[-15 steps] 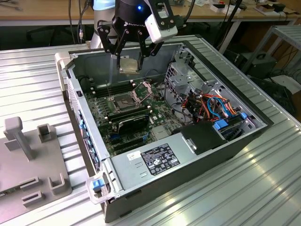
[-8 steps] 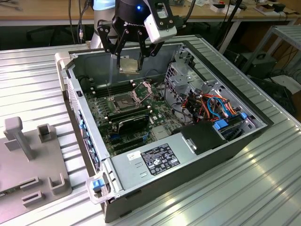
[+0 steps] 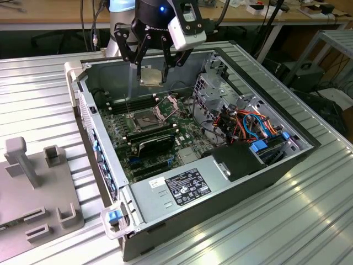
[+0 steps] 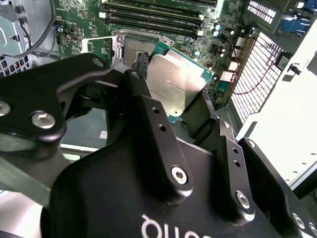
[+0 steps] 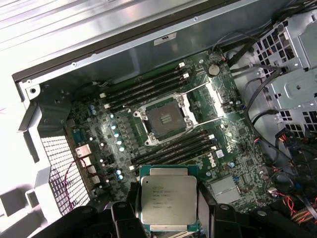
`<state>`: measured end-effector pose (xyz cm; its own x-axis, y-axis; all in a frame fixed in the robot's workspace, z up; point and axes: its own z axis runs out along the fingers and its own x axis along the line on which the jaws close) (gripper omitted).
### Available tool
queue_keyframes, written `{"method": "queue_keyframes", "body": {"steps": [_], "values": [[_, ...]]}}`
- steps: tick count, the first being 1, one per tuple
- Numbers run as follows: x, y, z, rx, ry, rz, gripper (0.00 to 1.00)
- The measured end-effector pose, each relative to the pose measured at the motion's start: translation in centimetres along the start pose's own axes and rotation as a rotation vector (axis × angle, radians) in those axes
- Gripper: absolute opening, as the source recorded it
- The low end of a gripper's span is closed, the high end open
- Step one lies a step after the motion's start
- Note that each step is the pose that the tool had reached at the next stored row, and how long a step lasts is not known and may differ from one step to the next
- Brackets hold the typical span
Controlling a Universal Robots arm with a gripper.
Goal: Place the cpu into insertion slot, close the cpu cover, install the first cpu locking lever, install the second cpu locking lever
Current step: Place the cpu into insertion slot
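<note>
The insertion slot [image 5: 166, 119] lay uncovered and open from above, below the end effector [image 3: 153, 74] gripping the cpu [image 5: 168, 201]. Memory slots [image 5: 148, 87] flanked it; the drive cage [image 3: 212, 88] stood near on the exterior view's right.

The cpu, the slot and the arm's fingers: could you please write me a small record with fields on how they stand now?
cpu: held between the fingers, metal top up
gripper: shut on the cpu, above the green board
insertion slot: empty, uncovered, set in the green board
cpu to slot: apart, not yet placed
</note>
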<state>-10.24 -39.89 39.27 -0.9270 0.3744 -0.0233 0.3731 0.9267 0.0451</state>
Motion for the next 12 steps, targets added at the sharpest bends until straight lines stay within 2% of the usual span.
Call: {"method": "queue_keyframes", "body": {"steps": [12], "values": [[0.00, 0.00, 0.00, 0.0009, -0.0016, 0.037, 0.55]]}}
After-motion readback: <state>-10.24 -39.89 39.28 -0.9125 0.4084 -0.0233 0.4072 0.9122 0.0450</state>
